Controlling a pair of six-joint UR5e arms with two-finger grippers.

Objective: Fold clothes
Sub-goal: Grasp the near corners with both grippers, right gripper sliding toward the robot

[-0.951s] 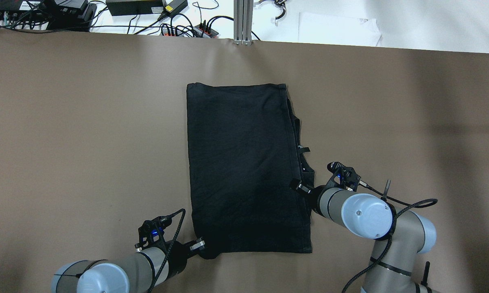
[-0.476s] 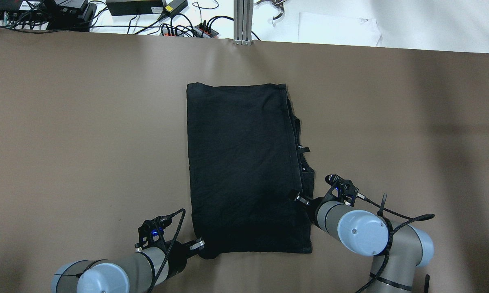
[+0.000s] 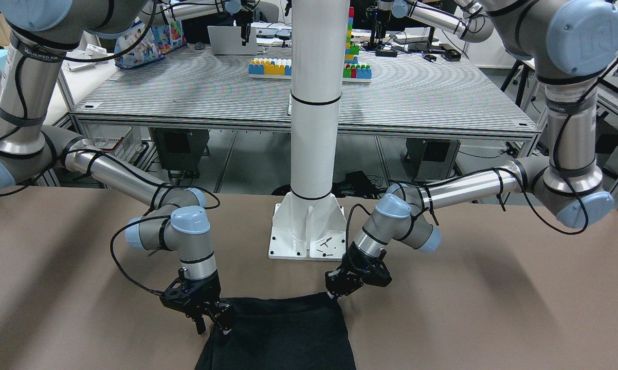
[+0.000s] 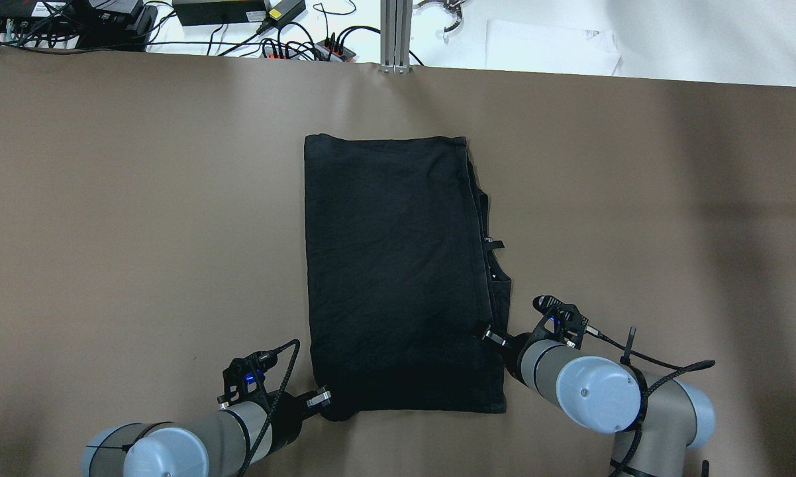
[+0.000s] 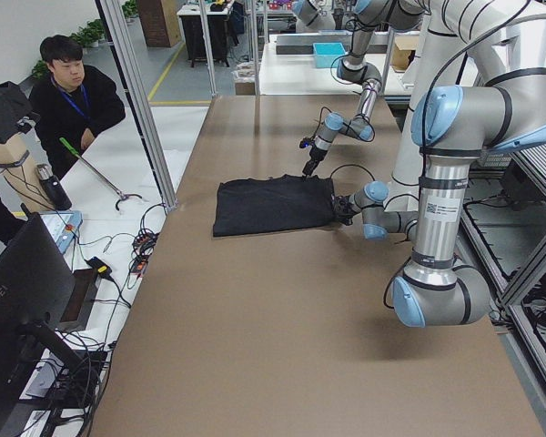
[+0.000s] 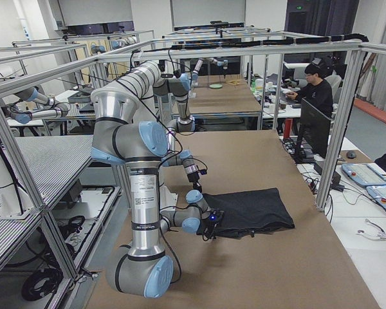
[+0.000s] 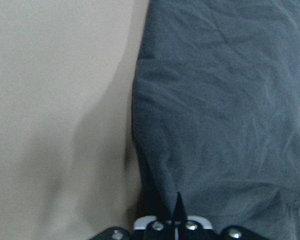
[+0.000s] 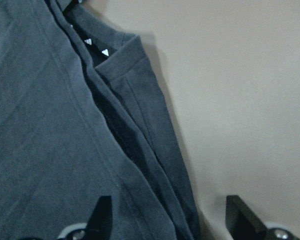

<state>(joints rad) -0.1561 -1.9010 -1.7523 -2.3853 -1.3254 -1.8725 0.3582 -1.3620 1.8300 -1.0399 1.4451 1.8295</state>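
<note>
The clothes [image 4: 398,265] are one black garment lying flat and roughly rectangular in the middle of the brown table [image 4: 140,232], with layered hems along the right edge [image 8: 140,100]. My left gripper [image 4: 332,404] is at the near left corner and is shut on the fabric; in the left wrist view its fingertips [image 7: 176,207] pinch a raised fold. My right gripper [image 4: 489,333] hovers low over the near part of the right edge, open, with the hem between its spread fingers [image 8: 102,215]. Tiny white marks [image 8: 105,51] show on an inner layer.
The white robot pedestal [image 3: 306,226] stands behind the garment's near edge. Cables and power supplies [image 4: 239,20], an aluminium post [image 4: 395,33] and a white sheet [image 4: 550,46] lie past the far edge. A person [image 5: 73,91] stands beside the far side of the table.
My right gripper has slid along the garment's right edge toward the robot, nearer the near right corner. The left gripper and the garment have stayed put.
</note>
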